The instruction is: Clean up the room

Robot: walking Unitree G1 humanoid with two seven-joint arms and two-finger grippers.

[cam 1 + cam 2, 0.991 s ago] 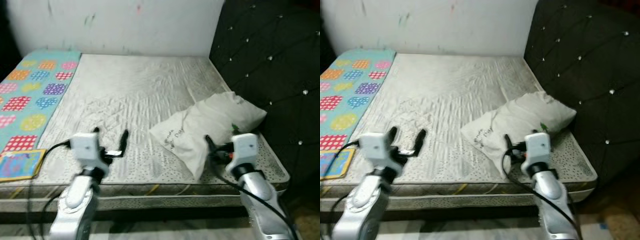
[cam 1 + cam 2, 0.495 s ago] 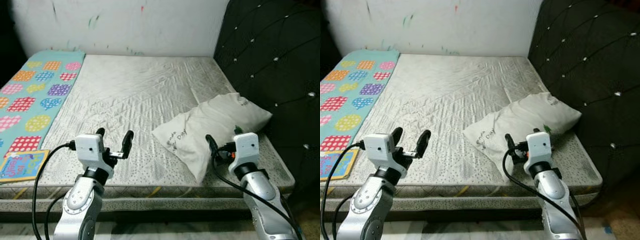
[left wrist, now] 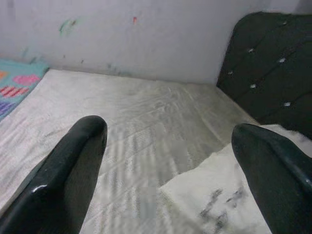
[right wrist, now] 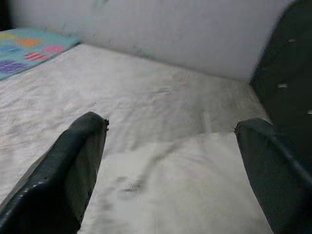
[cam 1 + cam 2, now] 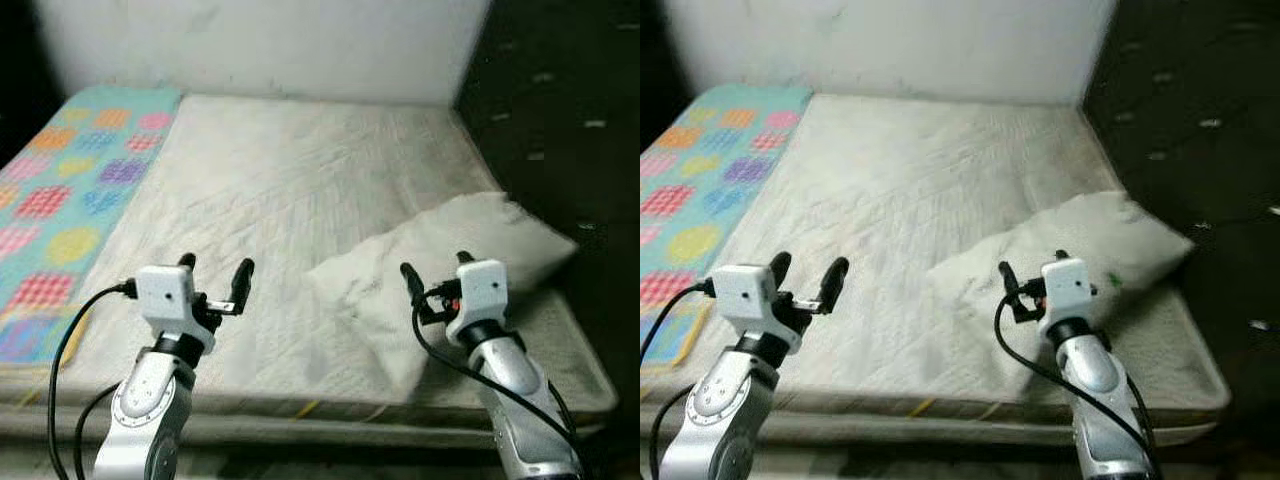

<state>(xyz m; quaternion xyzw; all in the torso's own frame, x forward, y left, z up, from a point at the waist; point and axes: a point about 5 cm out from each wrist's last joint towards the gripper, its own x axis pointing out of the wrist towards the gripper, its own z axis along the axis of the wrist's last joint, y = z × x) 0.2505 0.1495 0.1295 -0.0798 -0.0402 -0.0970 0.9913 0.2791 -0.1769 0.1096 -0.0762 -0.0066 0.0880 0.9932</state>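
Observation:
A white pillow (image 5: 470, 255) with dark print lies askew on the right side of the bare grey mattress (image 5: 290, 180), close to the front edge. My right gripper (image 5: 435, 266) hovers open just above the pillow's near part; the right wrist view shows the pillow (image 4: 185, 190) below and between its fingers (image 4: 73, 165). Left of the pillow, my left gripper (image 5: 215, 268) is open over bare mattress, holding nothing. From the left wrist view the pillow (image 3: 224, 204) sits off to one side. Both eye views are blurred.
A teal blanket with coloured patches (image 5: 70, 160) covers the mattress's left side, with a blurred colourful flat thing (image 5: 25, 335) at its near corner. A black tufted headboard (image 5: 570, 120) stands on the right, a white wall (image 5: 270, 45) behind.
The whole picture has shifted and blurred, so the camera has moved a little nearer the bed. Both grippers keep their open pose; the right one now reaches further over the pillow.

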